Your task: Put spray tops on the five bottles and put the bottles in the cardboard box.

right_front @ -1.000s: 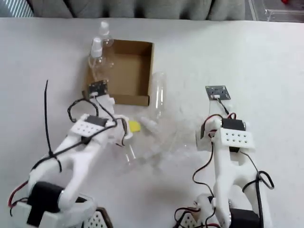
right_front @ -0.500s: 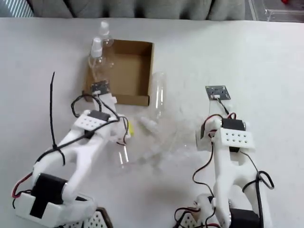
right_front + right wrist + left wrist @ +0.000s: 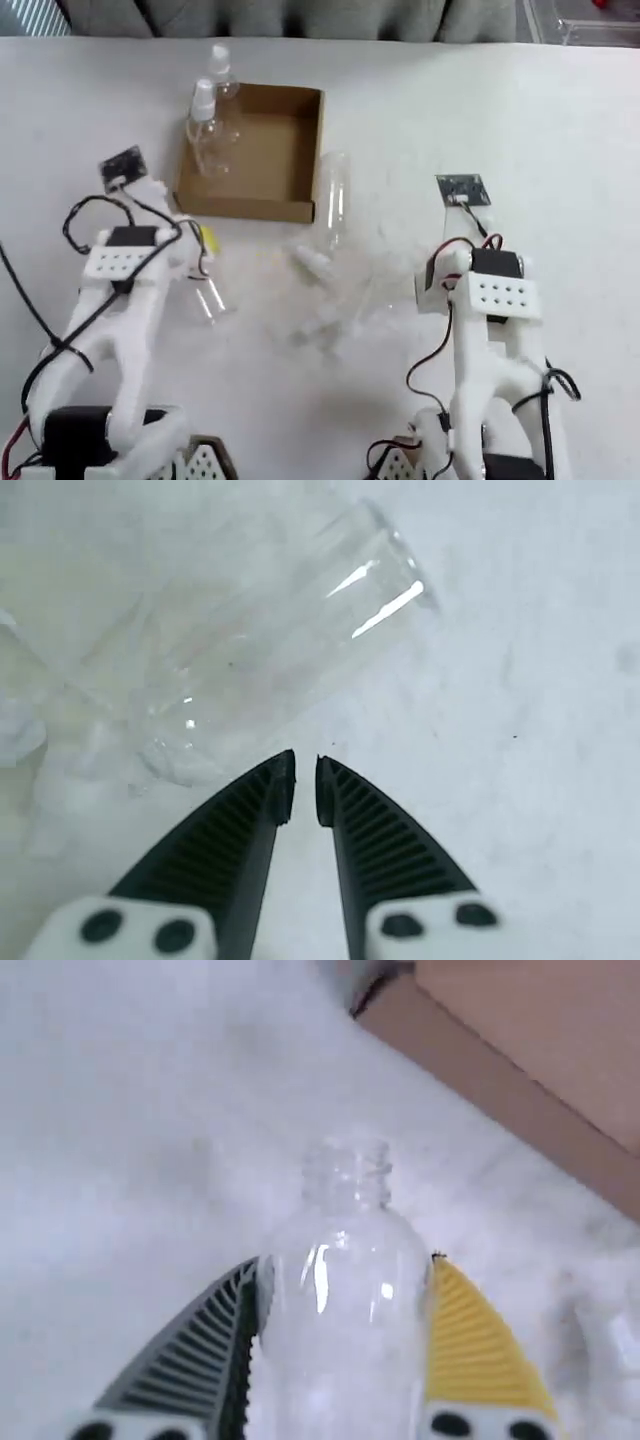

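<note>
The left hand (image 3: 345, 1265) grips an open bottle (image 3: 343, 1175) round its body. The grey finger (image 3: 190, 1360) presses one side and the yellow finger (image 3: 470, 1340) the other. The bottle is clear and has no spray top on its threaded neck, which points away from the wrist. From above, this hand (image 3: 197, 255) and its bottle (image 3: 210, 300) sit just in front of the near left corner of the cardboard box (image 3: 250, 208), on the white worktop (image 3: 520, 110). I cannot tell whether the bottle touches the worktop.

The right hand (image 3: 303, 778) holds nothing. Its black fingers (image 3: 240, 830) are drawn almost together, with a thin gap between the tips. It is well to the right of the box. Just past the tips a clear lying bottle (image 3: 300, 630) rests on its side among other clear pieces.

Two topped bottles (image 3: 205, 130) stand at the box's far left corner, with white spray tops on. A fourth bottle (image 3: 335, 200) lies just beside the box's right wall. A loose heap (image 3: 325, 300) of clear bottles and spray tops lies in front of the box's near right corner.
</note>
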